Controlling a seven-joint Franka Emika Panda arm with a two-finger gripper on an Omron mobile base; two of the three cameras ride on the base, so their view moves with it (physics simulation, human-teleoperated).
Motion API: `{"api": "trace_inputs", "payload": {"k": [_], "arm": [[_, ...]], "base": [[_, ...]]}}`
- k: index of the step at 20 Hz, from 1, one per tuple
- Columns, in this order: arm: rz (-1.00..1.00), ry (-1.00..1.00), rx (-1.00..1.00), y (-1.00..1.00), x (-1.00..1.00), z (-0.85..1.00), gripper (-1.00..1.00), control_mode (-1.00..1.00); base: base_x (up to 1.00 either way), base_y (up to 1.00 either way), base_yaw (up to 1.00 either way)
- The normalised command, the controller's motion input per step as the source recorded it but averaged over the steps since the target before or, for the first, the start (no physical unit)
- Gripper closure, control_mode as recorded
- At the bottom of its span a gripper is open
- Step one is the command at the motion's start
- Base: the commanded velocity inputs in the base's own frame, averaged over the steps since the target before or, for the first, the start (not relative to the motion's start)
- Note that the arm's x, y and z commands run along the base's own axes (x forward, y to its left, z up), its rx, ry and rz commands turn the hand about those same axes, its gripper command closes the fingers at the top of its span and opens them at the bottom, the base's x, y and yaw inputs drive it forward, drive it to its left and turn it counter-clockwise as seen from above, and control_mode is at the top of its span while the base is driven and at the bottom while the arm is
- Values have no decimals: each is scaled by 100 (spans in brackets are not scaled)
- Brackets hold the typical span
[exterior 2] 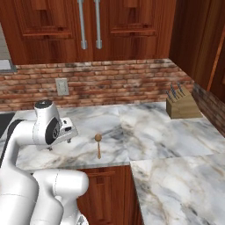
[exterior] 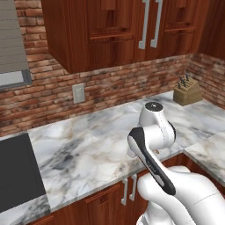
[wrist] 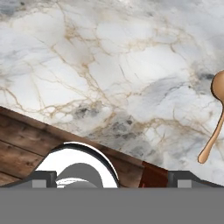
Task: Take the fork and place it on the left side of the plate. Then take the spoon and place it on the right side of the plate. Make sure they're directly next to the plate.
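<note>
Jaws spread fully wide and gripping nothing, the robot's gripper (wrist: 112,177) hangs over the front edge of a marbled worktop (wrist: 109,65), its dark fingertips (wrist: 41,178) poking up at the bottom of the hand view above the brown cabinet fronts. At far left in the left base view, a window with a grey blind sits above a black cooktop (exterior: 15,173). A pale wall socket (exterior: 78,93) is set in the red brick backsplash (exterior: 114,85), under dark wooden wall cabinets (exterior: 110,30) with long metal handles (exterior: 149,24). The white arm (exterior: 151,136) folds over the worktop's front edge at centre. To its right in the right base view, the brown spoon (exterior 2: 98,144) lies flat near that front edge, bowl pointing toward the wall and handle toward the cabinets, well apart from the arm; in the hand view it lies at the right margin. A wooden knife block (exterior 2: 181,105) stands far right, close to the brick corner.
</note>
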Motion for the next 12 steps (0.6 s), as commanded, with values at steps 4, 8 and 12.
{"api": "trace_inputs", "payload": {"k": [4, 8, 12], "arm": [[0, 0, 1, -36, 11, -7, -100, -100], [0, 13, 2, -87, 34, -1, -100, -100], [-2, 1, 2, -88, 38, 0, -100, -100]], "base": [[0, 0, 0], [0, 0, 0], [0, 0, 0]]}}
